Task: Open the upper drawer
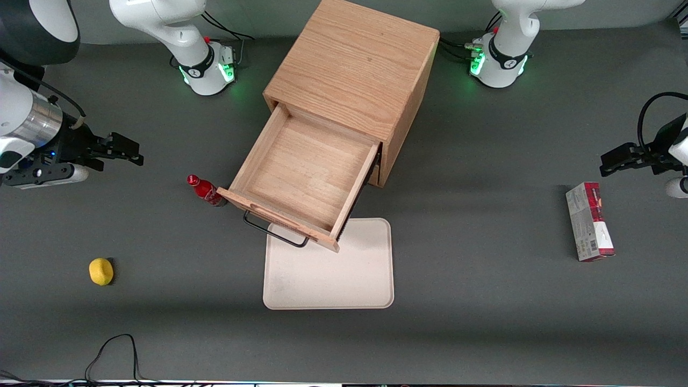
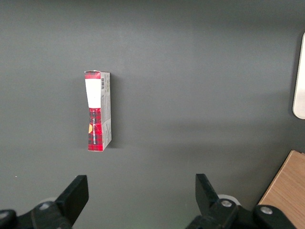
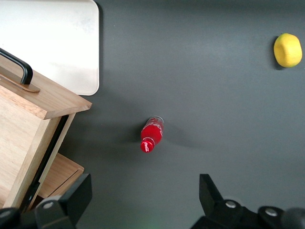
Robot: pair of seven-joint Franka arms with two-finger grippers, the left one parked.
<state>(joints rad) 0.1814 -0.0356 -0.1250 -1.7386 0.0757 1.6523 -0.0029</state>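
The upper drawer [image 1: 306, 172] of the light-oak cabinet [image 1: 355, 80] stands pulled far out, its inside bare, its black wire handle [image 1: 274, 230] hanging over the tray. It also shows in the right wrist view [image 3: 33, 119], with the handle [image 3: 19, 64] and the lower drawer's front [image 3: 59, 174] beneath it. My gripper [image 1: 131, 152] is open and empty, held above the table toward the working arm's end, well apart from the drawer. In the right wrist view its fingers [image 3: 78, 195] stand wide over bare table.
A cream tray [image 1: 329, 266] lies in front of the cabinet, partly under the open drawer. A red bottle [image 1: 206, 191] lies beside the drawer front. A yellow lemon [image 1: 101, 271] lies nearer the front camera. A red-and-white box [image 1: 589, 220] lies toward the parked arm's end.
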